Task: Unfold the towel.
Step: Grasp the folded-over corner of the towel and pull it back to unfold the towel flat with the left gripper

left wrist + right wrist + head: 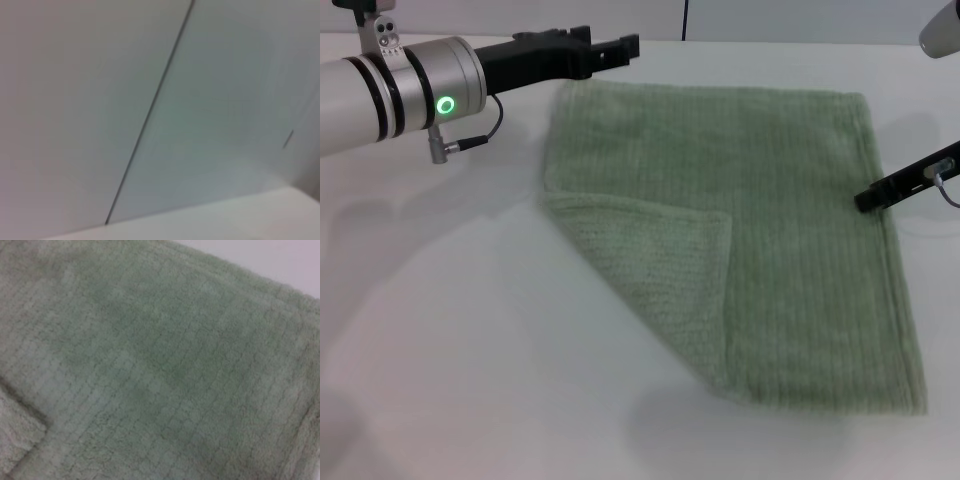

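The pale sage-green towel (770,230) lies nearly flat on the white table (450,340). Its near left corner (660,265) is folded over onto the cloth as a triangle. My left gripper (620,46) is held above the towel's far left corner, empty, with its fingers wide apart. My right gripper (872,197) is at the towel's right edge, low over the cloth; only its dark tip shows. The right wrist view is filled by the towel (160,360), with the folded flap (17,435) in one corner. The left wrist view shows only a wall and a strip of the table.
The white table extends bare to the left and front of the towel. A pale wall with a dark vertical seam (150,110) stands behind the table. A cable (480,135) hangs under the left wrist.
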